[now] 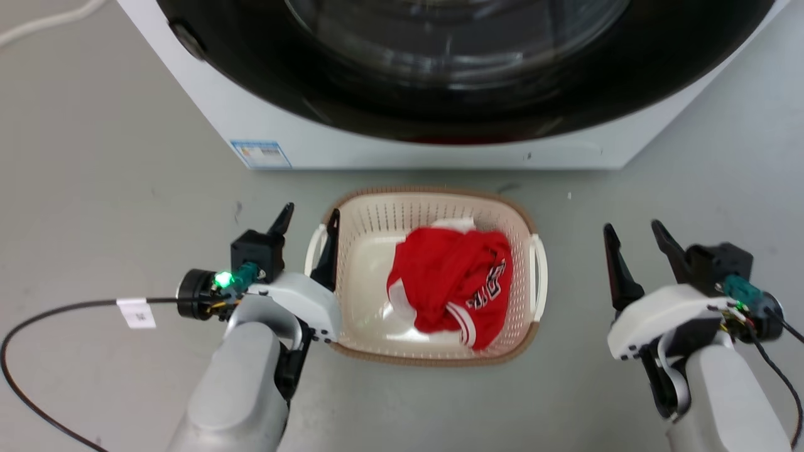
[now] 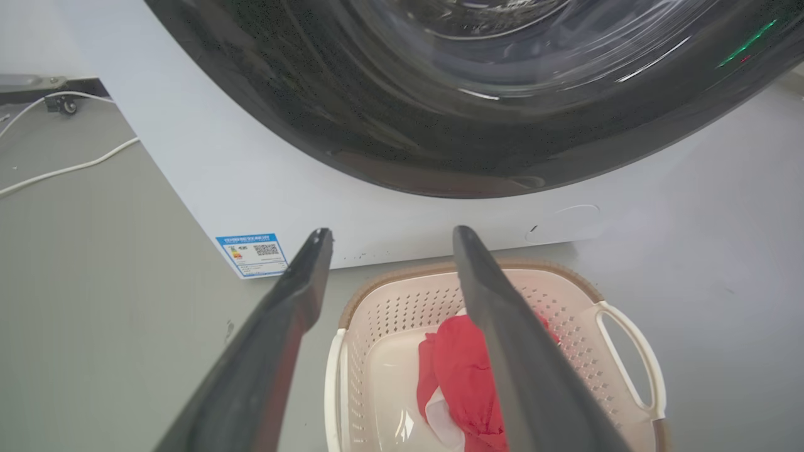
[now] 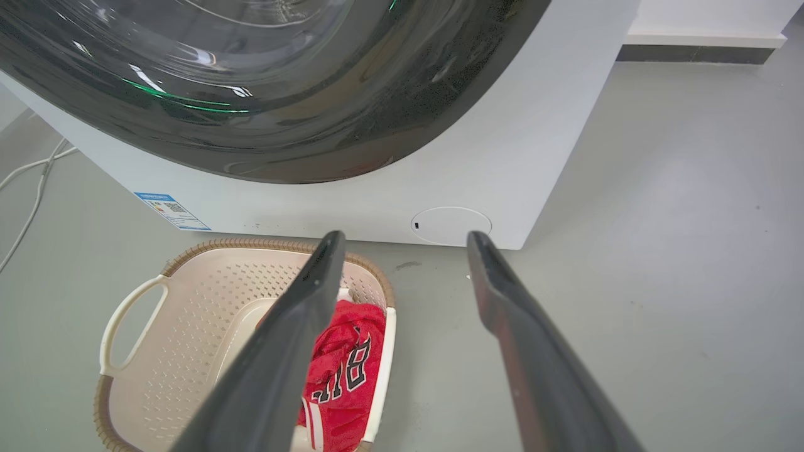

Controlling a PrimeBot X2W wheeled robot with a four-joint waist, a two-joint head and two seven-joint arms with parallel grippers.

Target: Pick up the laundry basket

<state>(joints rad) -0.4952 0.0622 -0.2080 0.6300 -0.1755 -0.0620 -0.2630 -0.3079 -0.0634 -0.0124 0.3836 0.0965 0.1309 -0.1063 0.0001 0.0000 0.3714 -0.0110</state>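
On the grey floor (image 1: 94, 157), just in front of a white washing machine (image 1: 352, 135), sits the laundry basket (image 1: 370, 232), centred between the robot's 2 arms. Its long axis appears to run left to right, parallel to the machine's front, though it is only slightly longer than it is deep. Its open top faces up, and its 2 white loop handles point toward the arms, 1 on each side.

The left claw (image 1: 308, 229) is open above the basket's left handle (image 1: 316, 245), with 1 dark finger outside the basket and the other above its inside. The handle lies below them. Neither finger touches it. The right claw (image 1: 631, 229) is also open, its fingers spread, and it is set apart from the right handle (image 1: 538, 276) with bare floor between.

The machine's dark round door (image 1: 452, 63) bulges above the basket, and a narrow strip of floor separates the 2. A blue label (image 1: 260, 154) sits low on the machine's front. A black cable (image 1: 63, 307) with a white tag (image 1: 136, 312) trails from the left wrist across the floor.

The basket is cream plastic with rounded corners, perforated walls and a brown woven-look rim. Inside, toward the right half, lies a crumpled red jersey (image 1: 452, 282) with white trim and black lettering.
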